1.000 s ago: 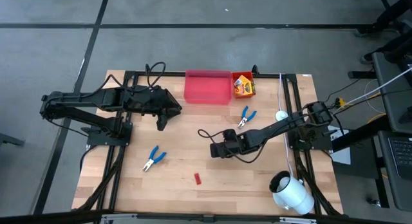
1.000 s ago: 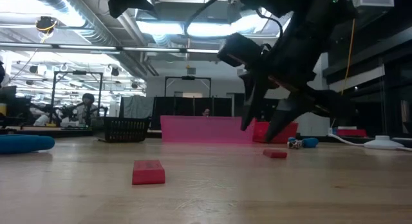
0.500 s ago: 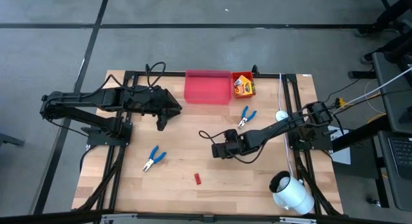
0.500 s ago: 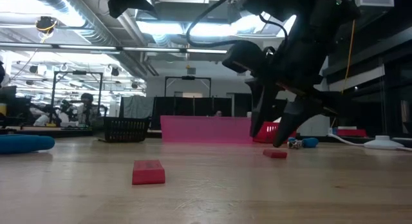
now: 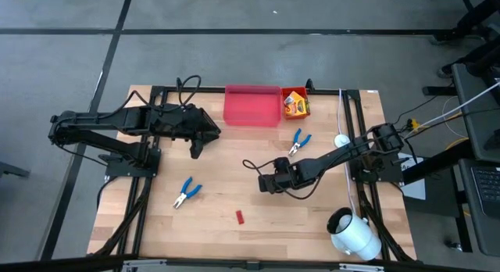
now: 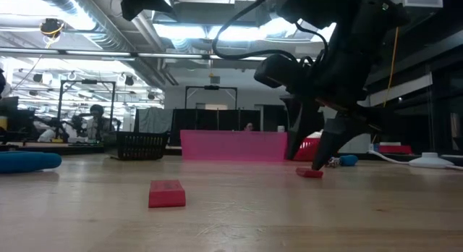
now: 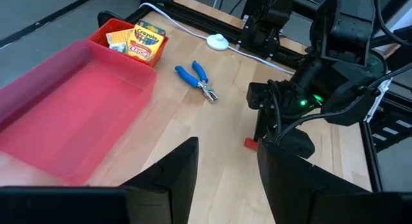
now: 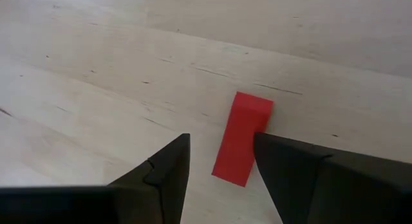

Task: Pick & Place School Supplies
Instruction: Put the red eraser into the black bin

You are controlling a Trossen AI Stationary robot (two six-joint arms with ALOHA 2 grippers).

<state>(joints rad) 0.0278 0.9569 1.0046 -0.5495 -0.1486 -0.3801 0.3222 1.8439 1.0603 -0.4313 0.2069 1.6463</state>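
My right gripper (image 5: 266, 183) hangs open over the table's middle, pointing steeply down. A small red piece (image 8: 243, 147) lies flat on the wood between its fingers, seen under the tips in the low view (image 6: 309, 173). A second red piece (image 5: 241, 217) lies nearer the front edge. One pair of blue-handled pliers (image 5: 186, 191) lies at the front left, another pair (image 5: 298, 141) behind my right gripper. Crayon boxes (image 5: 296, 107) sit in the orange bin. My left gripper (image 5: 195, 147) waits open, raised at the left. My right gripper comes from above with its fingers on either side of the red piece, lying across it. One finger (image 8: 290, 166) stands right at the piece's long edge (image 8: 261, 130); whether it touches, I cannot tell. The piece lies flat on the table.
A pink bin (image 5: 251, 116) and the orange bin (image 5: 286, 94) stand at the far edge. A large white cylinder (image 5: 351, 233) lies at the front right corner. A white cable and puck (image 5: 341, 139) lie by the right arm's base. A black mesh bin (image 6: 141, 145) shows beyond the table.
My right gripper has sunk a little toward the red piece beneath it and tipped slightly steeper, its fingers staying apart. The piece has not moved.
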